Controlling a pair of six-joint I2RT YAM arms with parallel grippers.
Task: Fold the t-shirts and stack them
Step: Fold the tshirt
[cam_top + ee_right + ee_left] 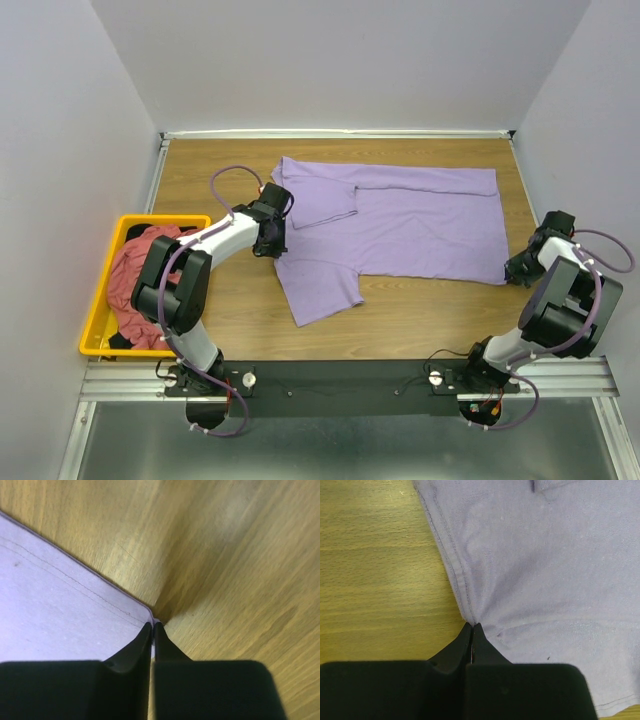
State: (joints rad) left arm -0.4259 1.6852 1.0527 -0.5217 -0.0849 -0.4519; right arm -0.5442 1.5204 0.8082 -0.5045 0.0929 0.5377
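A lavender-purple t-shirt (400, 225) lies spread flat on the wooden table, one sleeve folded in over its body and the other sleeve (320, 285) pointing toward the near edge. My left gripper (270, 242) is shut on the shirt's left edge, and the cloth (530, 570) puckers into the closed tips (471, 626). My right gripper (513, 272) is at the shirt's near right corner. In the right wrist view its jaws stand together on that hemmed corner (135, 607), at the tips (152, 625). A dusty red-pink t-shirt (135, 285) is heaped in the bin, with dark cloth (118, 341) under it.
A yellow plastic bin (130, 222) stands at the table's left edge, beside the left arm. White walls close the table on the left, back and right. Bare wood (430, 315) runs between the shirt and the black rail at the near edge.
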